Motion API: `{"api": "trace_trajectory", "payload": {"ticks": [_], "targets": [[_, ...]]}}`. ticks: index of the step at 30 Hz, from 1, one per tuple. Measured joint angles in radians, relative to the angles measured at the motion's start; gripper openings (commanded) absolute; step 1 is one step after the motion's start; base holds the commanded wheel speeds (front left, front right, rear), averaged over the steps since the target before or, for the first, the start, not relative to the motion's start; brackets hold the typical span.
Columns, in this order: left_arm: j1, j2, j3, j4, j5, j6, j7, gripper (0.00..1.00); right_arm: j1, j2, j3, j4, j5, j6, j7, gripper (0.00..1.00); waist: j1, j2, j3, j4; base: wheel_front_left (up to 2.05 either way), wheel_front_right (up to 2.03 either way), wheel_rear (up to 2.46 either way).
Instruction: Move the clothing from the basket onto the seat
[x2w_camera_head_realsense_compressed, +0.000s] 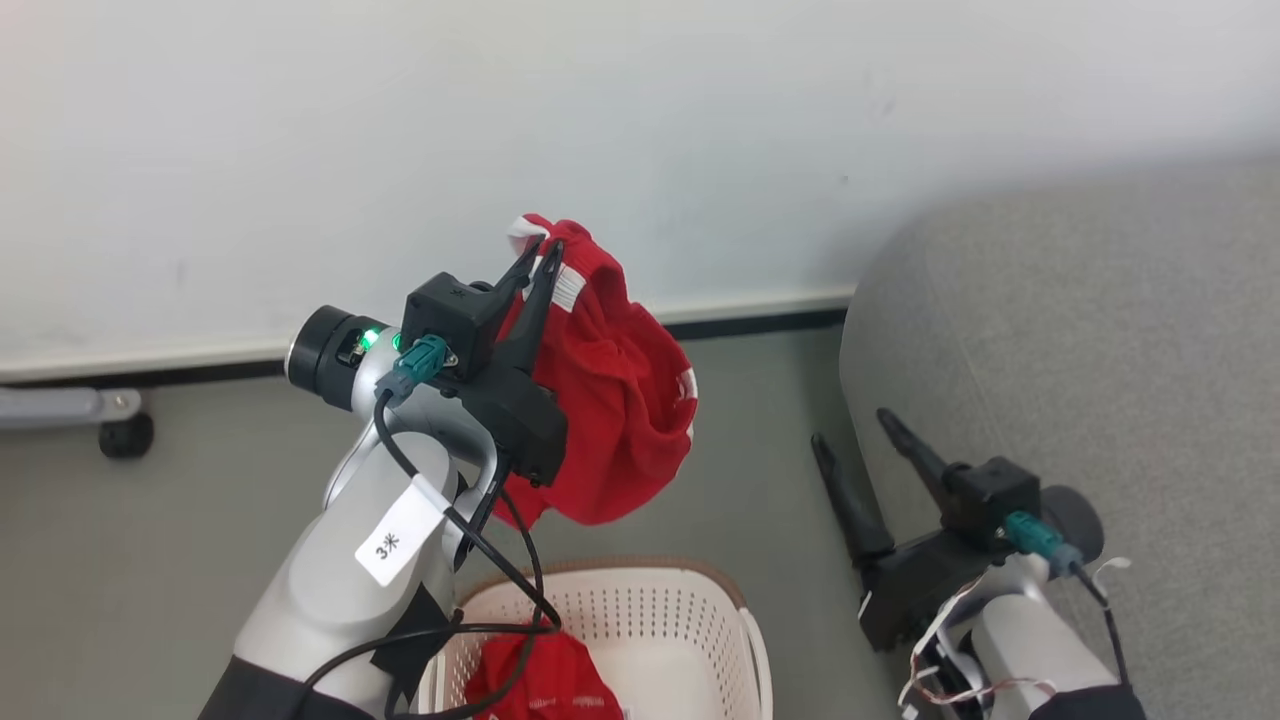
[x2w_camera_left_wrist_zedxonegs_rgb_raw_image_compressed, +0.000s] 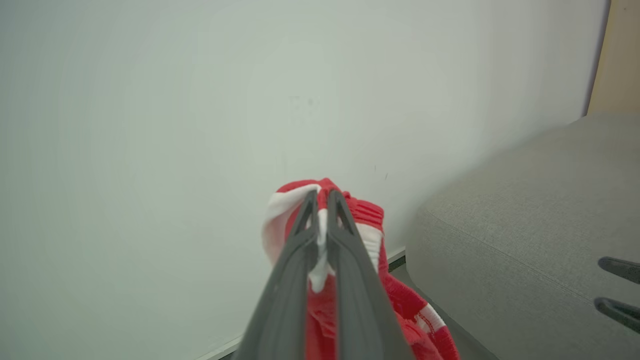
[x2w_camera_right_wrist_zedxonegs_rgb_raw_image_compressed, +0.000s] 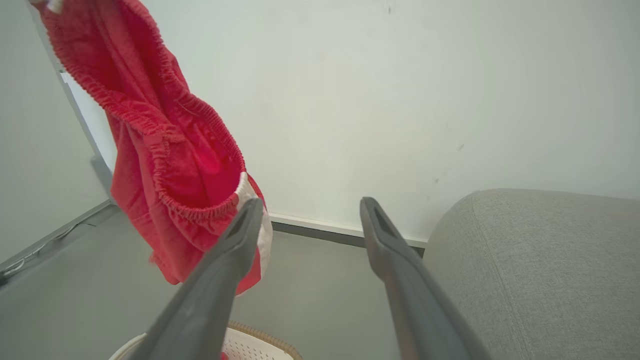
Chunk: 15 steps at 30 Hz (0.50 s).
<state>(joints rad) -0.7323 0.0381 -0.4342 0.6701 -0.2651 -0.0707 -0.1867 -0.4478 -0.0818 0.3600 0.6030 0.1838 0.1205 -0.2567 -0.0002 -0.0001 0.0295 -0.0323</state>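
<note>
Basket: lowest in head view, red garment contained. Right gripper: fingers spread, empty, beside seat. Left gripper: raised above basket, clamped on striped edge of other garment, hung clear of basket, left of seat. Wall behind.

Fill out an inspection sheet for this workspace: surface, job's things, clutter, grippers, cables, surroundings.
Surface: grey floor, with the basket standing on it.
Job's things: hanging garment held up above the basket; second garment lies inside the basket; grey sofa to the right.
Clutter: nothing seen.
Grippers: left gripper shut on the hanging garment's striped edge; right gripper open, holding nothing, beside the sofa.
Cables: black cable loops from the left wrist toward the basket; thin wires at the right forearm.
Surroundings: white wall, dark baseboard, a caster at far left.
</note>
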Motion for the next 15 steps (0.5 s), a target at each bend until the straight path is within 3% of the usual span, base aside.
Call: {"api": "trace_trajectory", "payload": {"ticks": [15], "targets": [[0.002,-0.002,-0.102,-0.109,-0.062,0.000,0.080,0.00,0.000,0.005,0.202,0.133,0.009,0.003,0.000,1.00,0.0001,0.0000,-0.128,0.037,0.00,0.00,0.00]]}}
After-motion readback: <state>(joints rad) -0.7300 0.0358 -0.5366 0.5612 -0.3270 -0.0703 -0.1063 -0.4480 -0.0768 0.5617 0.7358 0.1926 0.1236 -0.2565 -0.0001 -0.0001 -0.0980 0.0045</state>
